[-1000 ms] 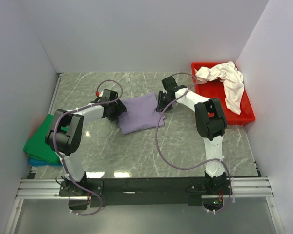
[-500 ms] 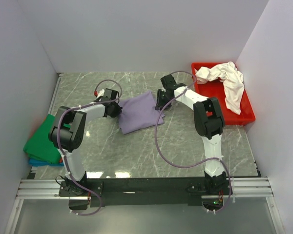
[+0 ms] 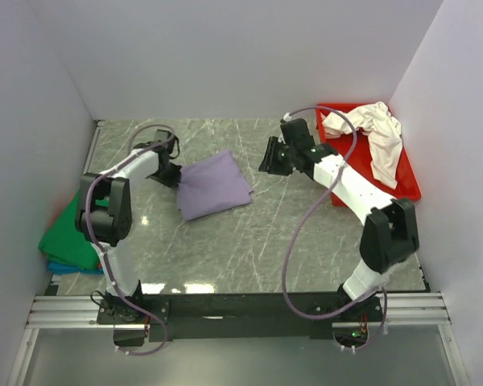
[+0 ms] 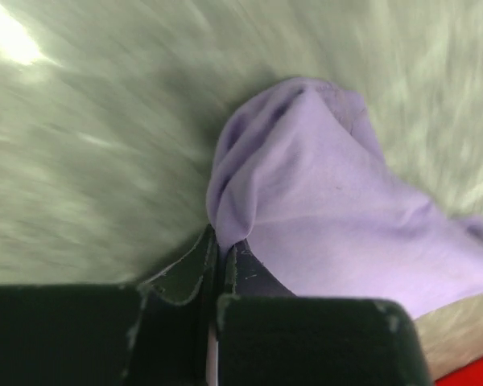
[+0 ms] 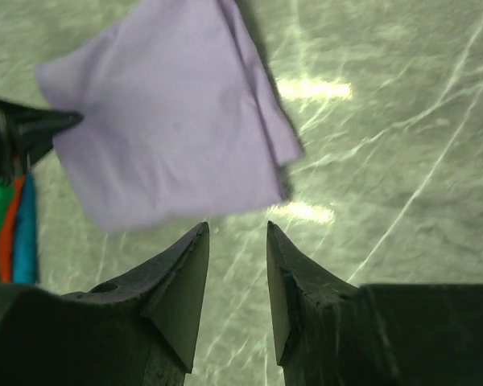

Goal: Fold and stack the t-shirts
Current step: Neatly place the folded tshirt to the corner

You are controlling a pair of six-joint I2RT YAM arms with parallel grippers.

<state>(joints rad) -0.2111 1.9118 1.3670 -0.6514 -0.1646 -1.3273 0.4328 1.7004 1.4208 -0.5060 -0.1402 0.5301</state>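
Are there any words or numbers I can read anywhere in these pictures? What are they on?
None. No words, numbers or logos can be read on the purple t-shirt, the white t-shirt, the green t-shirt, the red tray or the marble table. The left wrist view is motion-blurred, yet no print shows there.

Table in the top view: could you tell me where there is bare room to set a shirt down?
Bare marble lies between the lavender shirt and the near edge, and along the back wall. Crowded: the left edge with the green stack, and the red tray holding the white shirt.
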